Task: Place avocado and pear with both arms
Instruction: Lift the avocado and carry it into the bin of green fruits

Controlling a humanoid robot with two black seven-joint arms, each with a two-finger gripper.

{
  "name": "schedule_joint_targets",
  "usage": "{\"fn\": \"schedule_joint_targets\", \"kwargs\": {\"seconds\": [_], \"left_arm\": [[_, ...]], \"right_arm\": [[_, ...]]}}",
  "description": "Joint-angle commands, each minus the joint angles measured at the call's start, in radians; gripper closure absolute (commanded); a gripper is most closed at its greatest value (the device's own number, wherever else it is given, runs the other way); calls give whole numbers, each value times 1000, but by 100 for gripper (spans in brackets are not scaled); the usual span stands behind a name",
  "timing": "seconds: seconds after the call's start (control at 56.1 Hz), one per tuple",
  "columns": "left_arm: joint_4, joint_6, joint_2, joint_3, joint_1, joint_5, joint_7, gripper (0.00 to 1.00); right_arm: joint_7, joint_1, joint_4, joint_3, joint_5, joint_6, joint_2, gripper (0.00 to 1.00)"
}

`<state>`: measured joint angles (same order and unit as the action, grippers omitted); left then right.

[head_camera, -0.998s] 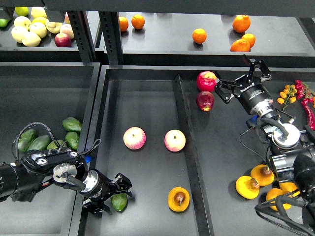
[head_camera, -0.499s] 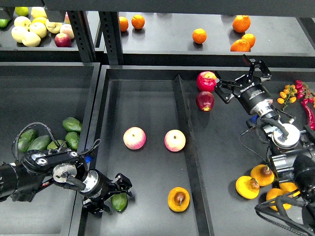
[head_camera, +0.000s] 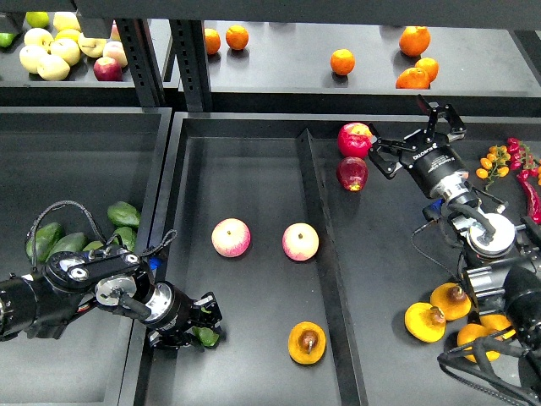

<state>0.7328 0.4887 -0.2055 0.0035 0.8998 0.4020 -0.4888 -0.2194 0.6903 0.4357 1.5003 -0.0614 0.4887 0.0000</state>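
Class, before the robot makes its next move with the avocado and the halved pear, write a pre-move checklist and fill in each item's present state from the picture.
1. Left gripper at the avocado in the middle tray: ok.
2. Left gripper's hold on the avocado: cannot tell; its dark fingers hide most of the fruit.
3. Pear lying cut face up in the same tray, untouched: ok.
4. Right gripper open, holding nothing: ok.
5. Right gripper near the pear: not ok; it hangs far off, beside the red apples.
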Motion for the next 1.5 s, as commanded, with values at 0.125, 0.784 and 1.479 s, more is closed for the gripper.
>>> {"fn": "schedule_joint_targets", "kwargs": {"seconds": [0.125, 0.784, 1.479], "left_arm": [[-3, 0, -49, -16, 109, -61, 0, 63], [50, 0, -402, -14, 119, -91, 0, 61], [27, 0, -390, -62, -9, -83, 0, 40]], "right_arm": [[-3, 0, -2, -2, 0, 0, 0, 0], [-5, -3, -2, -8, 0, 0, 0, 0], [-5, -2, 0, -8, 0, 0, 0, 0]]}}
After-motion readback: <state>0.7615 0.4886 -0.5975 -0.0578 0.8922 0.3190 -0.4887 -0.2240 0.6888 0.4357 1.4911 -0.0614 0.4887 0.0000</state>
